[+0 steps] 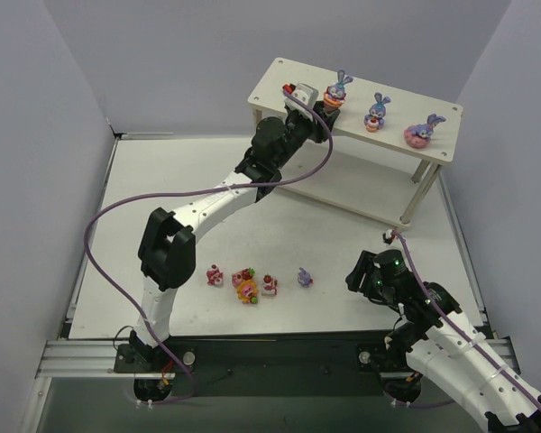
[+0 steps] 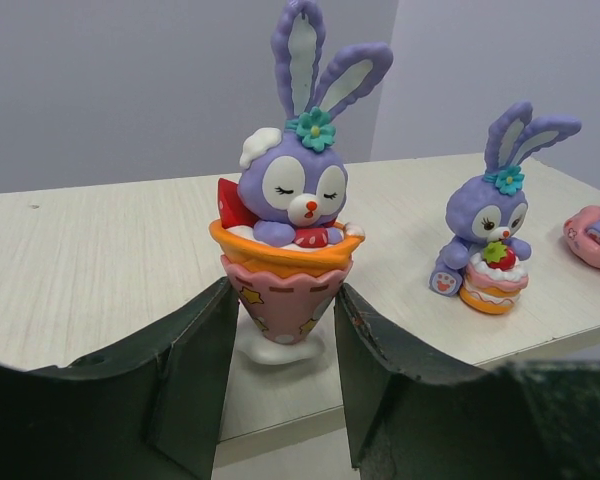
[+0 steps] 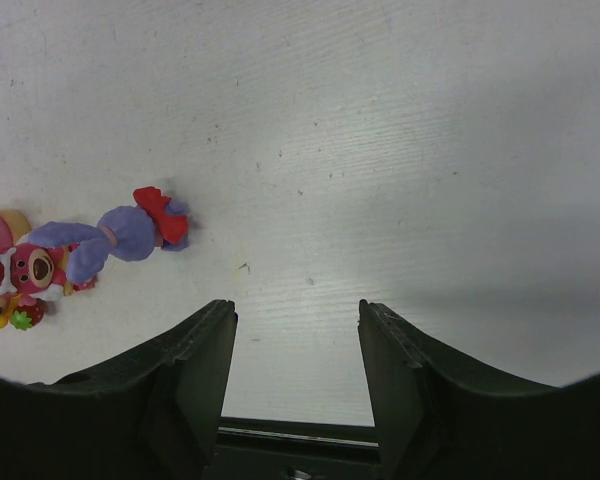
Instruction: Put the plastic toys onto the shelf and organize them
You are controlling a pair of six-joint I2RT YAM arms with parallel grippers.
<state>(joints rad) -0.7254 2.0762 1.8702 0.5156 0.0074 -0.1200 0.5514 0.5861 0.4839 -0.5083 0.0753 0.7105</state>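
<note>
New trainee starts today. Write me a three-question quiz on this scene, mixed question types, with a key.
1. How many toys stand on the top board of the shelf?
2. True or false: the right gripper holds a toy.
3. Which toy does the left gripper straddle? A) bunny in a cone B) bunny with a cake C) strawberry bear
Key: 1. three; 2. false; 3. A.
</note>
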